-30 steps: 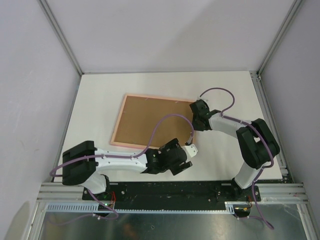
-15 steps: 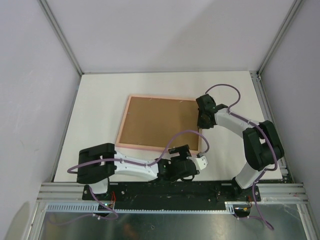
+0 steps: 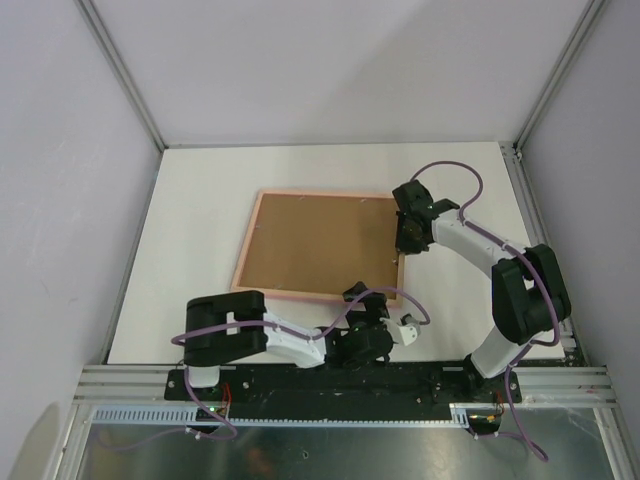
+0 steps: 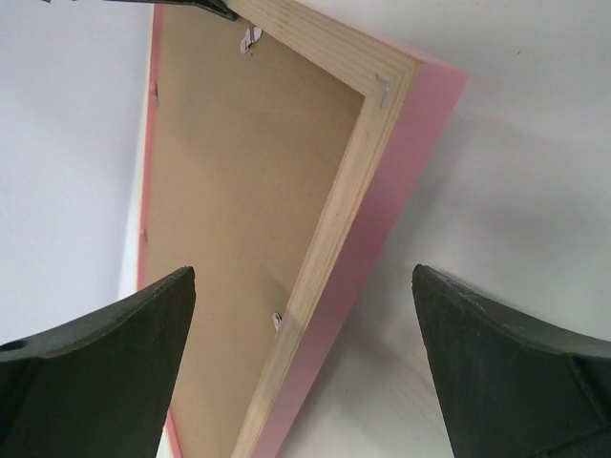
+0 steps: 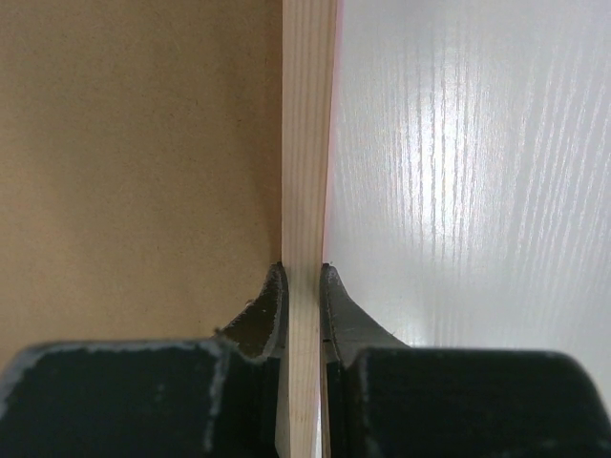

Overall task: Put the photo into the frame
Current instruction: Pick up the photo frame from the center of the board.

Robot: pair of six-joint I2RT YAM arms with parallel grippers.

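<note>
The frame (image 3: 300,293) is back-up with its right side lifted off the white table, its pale wood rail around a brown backing board (image 3: 320,245). The photo is hidden. My right gripper (image 3: 408,238) is shut on the frame's right rail. In the right wrist view both fingers (image 5: 272,305) press that wood rail (image 5: 307,143) from either side. My left gripper (image 3: 375,306) is open at the frame's near right corner. In the left wrist view its wide-apart fingers (image 4: 95,363) stand on either side of the rail (image 4: 334,219) and its pink outer side (image 4: 387,229), touching neither.
Small metal tabs (image 4: 250,38) hold the backing board in the frame. White table (image 3: 200,200) lies left of and behind the frame. Grey enclosure walls and corner posts (image 3: 125,75) ring the table, and a metal rail (image 3: 330,385) runs along the near edge.
The frame has shifted slightly to the right in the right gripper. The left arm has swung in along the near edge, bringing its gripper to the frame's near right corner, opened wider.
</note>
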